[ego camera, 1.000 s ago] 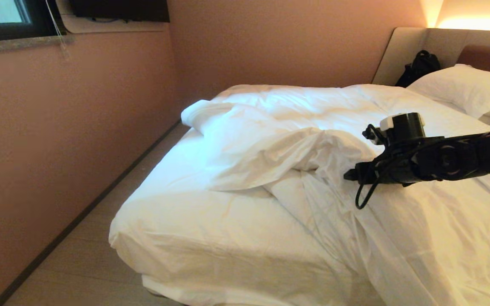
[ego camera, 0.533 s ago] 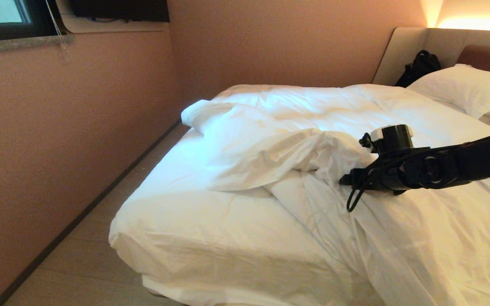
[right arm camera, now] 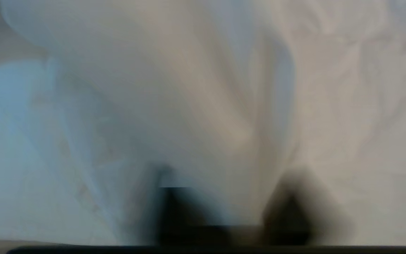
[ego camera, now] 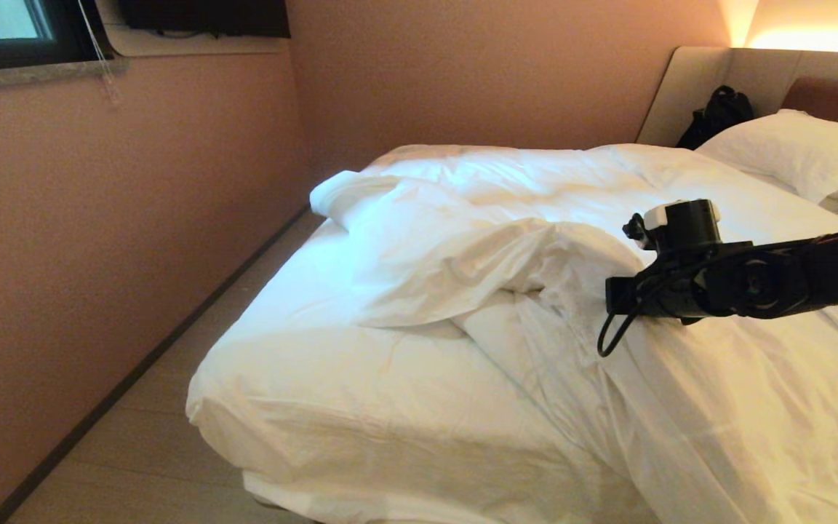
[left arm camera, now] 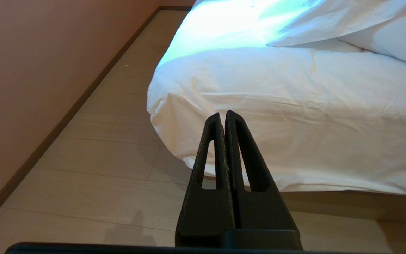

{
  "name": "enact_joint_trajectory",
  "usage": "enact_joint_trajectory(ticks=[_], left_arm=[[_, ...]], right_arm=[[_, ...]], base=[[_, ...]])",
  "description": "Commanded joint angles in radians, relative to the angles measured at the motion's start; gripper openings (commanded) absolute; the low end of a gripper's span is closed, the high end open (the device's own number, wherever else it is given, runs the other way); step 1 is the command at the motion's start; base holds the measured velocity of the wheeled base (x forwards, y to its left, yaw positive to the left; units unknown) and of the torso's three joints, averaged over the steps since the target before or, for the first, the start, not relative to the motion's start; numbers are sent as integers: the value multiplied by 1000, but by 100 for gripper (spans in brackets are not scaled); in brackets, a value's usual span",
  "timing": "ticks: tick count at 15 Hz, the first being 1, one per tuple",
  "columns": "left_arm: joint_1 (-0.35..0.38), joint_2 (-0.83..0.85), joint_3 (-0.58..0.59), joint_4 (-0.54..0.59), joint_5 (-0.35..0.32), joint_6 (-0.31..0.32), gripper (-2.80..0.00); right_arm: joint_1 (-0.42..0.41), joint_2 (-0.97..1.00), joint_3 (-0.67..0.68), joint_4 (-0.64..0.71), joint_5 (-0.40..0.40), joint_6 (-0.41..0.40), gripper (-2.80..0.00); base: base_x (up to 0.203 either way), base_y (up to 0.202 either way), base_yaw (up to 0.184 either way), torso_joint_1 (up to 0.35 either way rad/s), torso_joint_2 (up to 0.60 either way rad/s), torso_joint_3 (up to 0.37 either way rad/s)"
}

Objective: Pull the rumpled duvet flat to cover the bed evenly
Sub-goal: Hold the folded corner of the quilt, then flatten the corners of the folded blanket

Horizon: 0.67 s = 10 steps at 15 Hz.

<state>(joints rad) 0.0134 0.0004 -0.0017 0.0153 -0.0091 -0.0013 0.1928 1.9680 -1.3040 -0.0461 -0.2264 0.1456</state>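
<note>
In the head view, the bed [ego camera: 281, 407] fills the centre and lower right of the frame, its white-sheeted mattress bare at the lower left corner. The duvet [ego camera: 463, 247] is seen bunched across the middle of the frame, a thick fold turned back toward the upper centre and the rest spread wrinkled toward the lower right. The right gripper [ego camera: 612, 295] is reached in from the right edge on a black arm and is pressed into the rumpled fold at centre right; its fingertips are buried in the cloth. A white pillow [ego camera: 797, 153] is seen at the upper right against the beige headboard [ego camera: 695, 80], with a black bag [ego camera: 717, 113] beside it. A pink wall [ego camera: 121, 218] and a strip of pale wooden floor [ego camera: 135, 451] occupy the left side. In the left wrist view, the left gripper [left arm camera: 223, 116] is held at lower centre with its black fingers pressed together, empty, above the floor and short of the mattress corner. In the right wrist view, heavily blurred, two dark fingers [right arm camera: 287, 211] are made out at the bottom edge with white duvet cloth gathered between them; whether the cloth is truly pinched cannot be told.
</note>
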Motion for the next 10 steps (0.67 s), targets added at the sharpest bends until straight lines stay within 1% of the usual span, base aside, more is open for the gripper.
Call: enact_joint_trajectory(ticks=[1,4,6,7,8,10], left_arm=[[0,0,-1,0,0,0,-280],[0,1,0,0,0,0,-280],[0,0,0,0,0,0,-280],[0,0,0,0,0,0,-280],[0,0,0,0,0,0,-280],[0,0,0,0,0,0,-280]], right_arm=[[13,-54,12,5,-5,12,-280],[74,-131,65,8,-3,16,-280],[160,-188,132,6,-3,16,-280],[186,-206,150,6,-3,16,-280],[239,-229,167,6,-3,19,-280],[320,-262,201,7,-4,36,-280]], base=[[0,0,0,0,0,0],[0,0,0,0,0,0],[0,0,0,0,0,0],[0,0,0,0,0,0],[0,0,0,0,0,0],[0,0,0,0,0,0]])
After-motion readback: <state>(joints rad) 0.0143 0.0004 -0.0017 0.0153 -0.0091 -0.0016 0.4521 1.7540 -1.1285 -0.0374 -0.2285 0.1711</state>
